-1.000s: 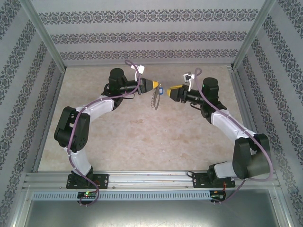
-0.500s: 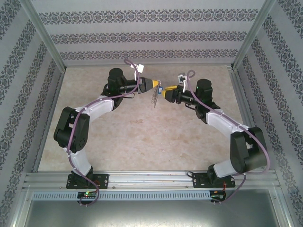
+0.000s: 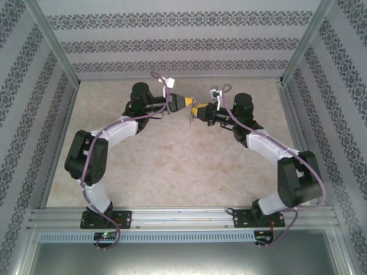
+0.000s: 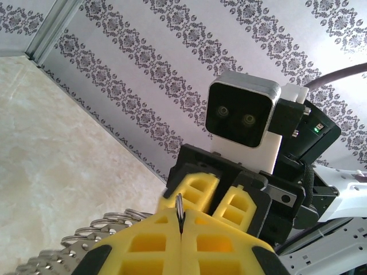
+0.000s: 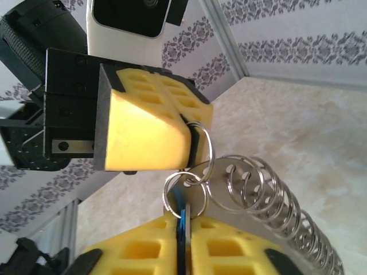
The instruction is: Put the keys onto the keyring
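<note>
From the top camera, the left hand (image 3: 186, 102) and the right hand (image 3: 197, 109) are meeting tip to tip above the far middle of the beige, stone-patterned counter (image 3: 172, 166). Both are pinched narrow. One thin silver metal chain (image 3: 188, 118) is hanging just below their tips, its long axis pointing toward the near edge.

In the left wrist view, the left hand (image 4: 180, 222) is clamping the thin edge of a round silver metal keyring (image 4: 180, 206). The keyring is standing upright out of the seam between the two yellow fingers. The right hand (image 4: 213, 197) is facing it just beyond. The chain (image 4: 86, 243) of linked rings is trailing off to the lower left.

In the right wrist view, the right hand (image 5: 183, 220) is squeezing one bright-blue plastic key tag (image 5: 183, 228). The blue tag is sitting edge-on, its long axis running along the fingers. A small silver split ring (image 5: 172, 195) above it is overlapping the larger keyring (image 5: 205, 150), which the left hand (image 5: 192, 134) is gripping. The chain (image 5: 269, 197) is slanting down to the lower right, its links too crowded to count.
</note>
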